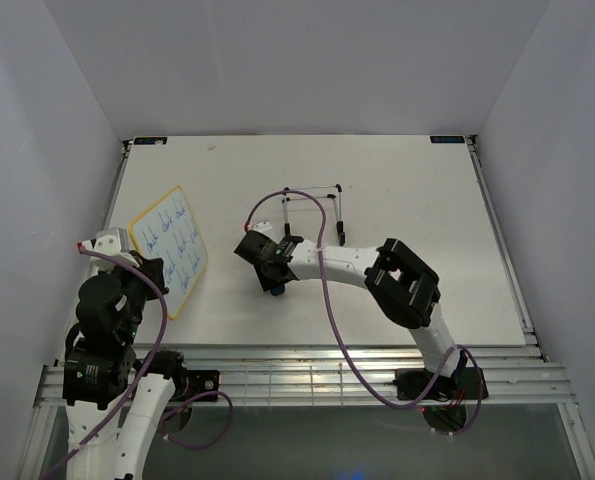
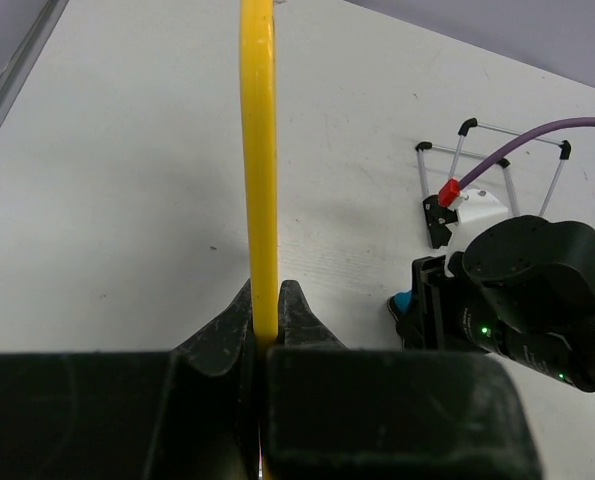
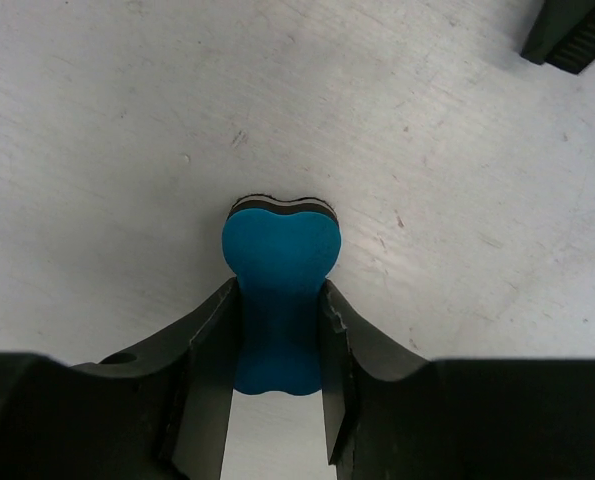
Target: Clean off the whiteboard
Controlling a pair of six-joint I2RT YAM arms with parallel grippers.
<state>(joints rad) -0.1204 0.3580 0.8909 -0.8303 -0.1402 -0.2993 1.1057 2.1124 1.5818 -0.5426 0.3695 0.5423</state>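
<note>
The whiteboard (image 1: 170, 248), white with a yellow frame and several blue handwritten words, is tilted up at the table's left. My left gripper (image 1: 149, 272) is shut on its near edge; in the left wrist view the yellow frame (image 2: 258, 170) runs edge-on out of my closed left gripper (image 2: 265, 315). My right gripper (image 1: 274, 281) is shut on the narrow waist of the blue bone-shaped eraser (image 3: 279, 280), which rests on the table right of the board. The eraser's blue tip (image 2: 403, 302) shows in the left wrist view beside the right gripper's black body.
A thin silver wire stand (image 1: 312, 208) stands behind the right gripper, also in the left wrist view (image 2: 492, 165). A purple cable (image 1: 327, 290) loops over the right arm. Walls close in the table on the left, right and far sides.
</note>
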